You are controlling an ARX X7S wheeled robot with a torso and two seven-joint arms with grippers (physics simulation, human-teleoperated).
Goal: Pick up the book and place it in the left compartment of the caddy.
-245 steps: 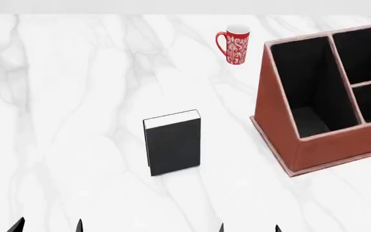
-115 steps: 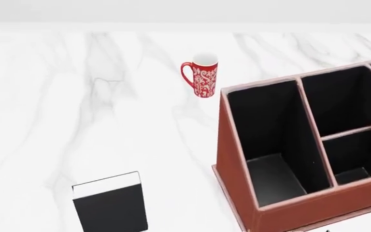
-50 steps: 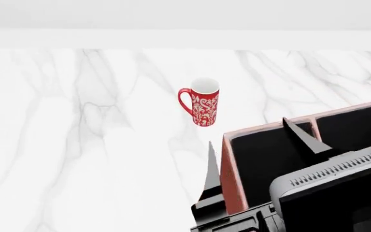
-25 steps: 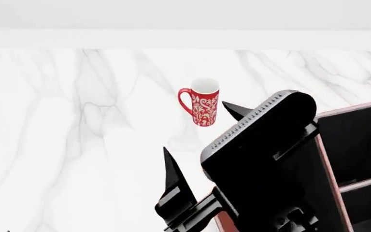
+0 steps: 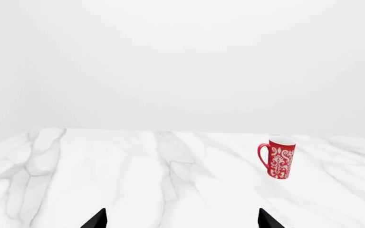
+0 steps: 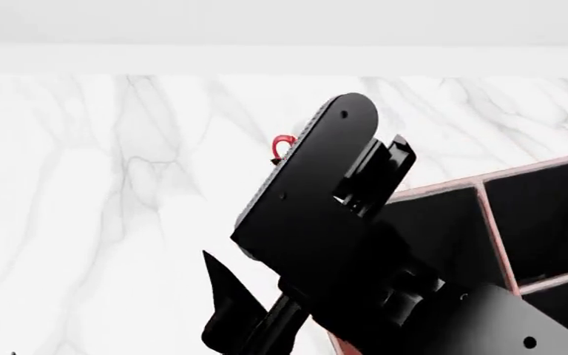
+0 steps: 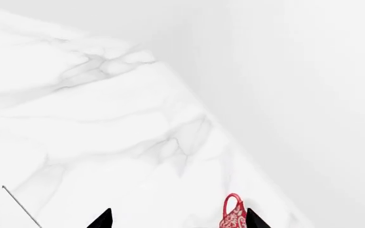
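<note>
Currently book out of view except for its edge in right wrist view; caddy (image 6: 491,222) half hidden behind right arm. Left tool (image 5: 181,221) and right tool (image 7: 177,219) both spread, empty. Book likely rigid, hefty, smooth-covered; best pinched across covers near spine.

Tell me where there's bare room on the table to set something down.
The marble table is bare across its left side, up to the red mug. The right is crowded: the raised right arm and the caddy fill it.
</note>
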